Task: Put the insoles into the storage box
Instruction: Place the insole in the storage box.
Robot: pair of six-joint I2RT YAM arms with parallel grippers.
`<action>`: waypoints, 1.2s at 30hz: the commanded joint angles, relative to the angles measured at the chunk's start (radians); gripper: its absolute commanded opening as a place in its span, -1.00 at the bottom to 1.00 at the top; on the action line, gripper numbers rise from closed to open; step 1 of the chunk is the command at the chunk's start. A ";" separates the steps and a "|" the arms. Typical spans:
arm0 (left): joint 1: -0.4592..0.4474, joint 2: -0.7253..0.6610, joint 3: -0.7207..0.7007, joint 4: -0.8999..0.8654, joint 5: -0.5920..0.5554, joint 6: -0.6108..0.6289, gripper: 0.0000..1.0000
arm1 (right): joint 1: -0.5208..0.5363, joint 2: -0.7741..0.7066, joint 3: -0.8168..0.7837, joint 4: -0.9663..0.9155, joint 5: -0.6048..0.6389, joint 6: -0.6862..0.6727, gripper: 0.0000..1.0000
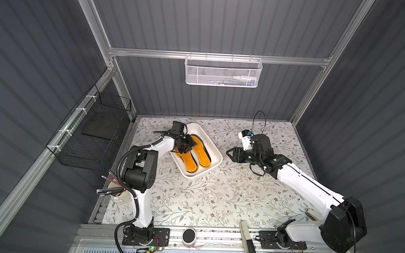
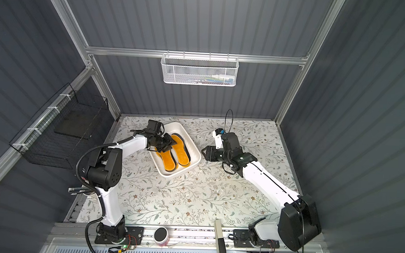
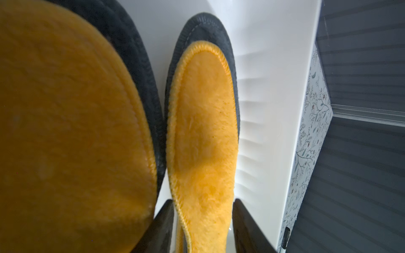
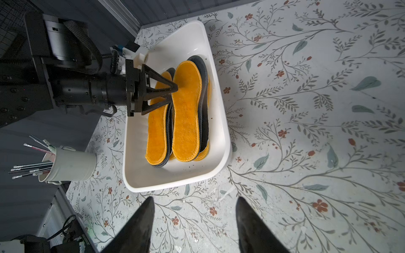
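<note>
A: Where are the insoles [image 4: 186, 105] lying?
B: Stacked in the white plastic box [image 4: 175, 184], fuzzy orange over dark. One end is being straddled by the left gripper [image 3: 203, 203]; whether it is being gripped cannot be told. The right gripper [image 4: 195, 199] is being held spread and empty beside the box. A pencil cup [image 4: 70, 164] is standing near.

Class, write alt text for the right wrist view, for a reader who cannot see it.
A white storage box on a floral table holds stacked insoles, orange-yellow ones on top, with the left tool poised over them. The right tool hangs open, empty, in the foreground; a pencil cup stands nearby.
</note>
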 commanded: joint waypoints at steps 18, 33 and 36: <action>-0.001 0.017 -0.001 -0.022 -0.017 0.016 -0.06 | -0.007 0.002 -0.029 0.017 -0.017 0.011 0.20; -0.003 -0.052 -0.003 -0.022 -0.075 0.059 0.00 | -0.008 -0.002 -0.026 0.007 -0.008 0.011 0.23; -0.008 -0.038 -0.002 0.012 -0.028 0.034 0.00 | -0.008 -0.002 -0.028 0.003 -0.010 0.012 0.23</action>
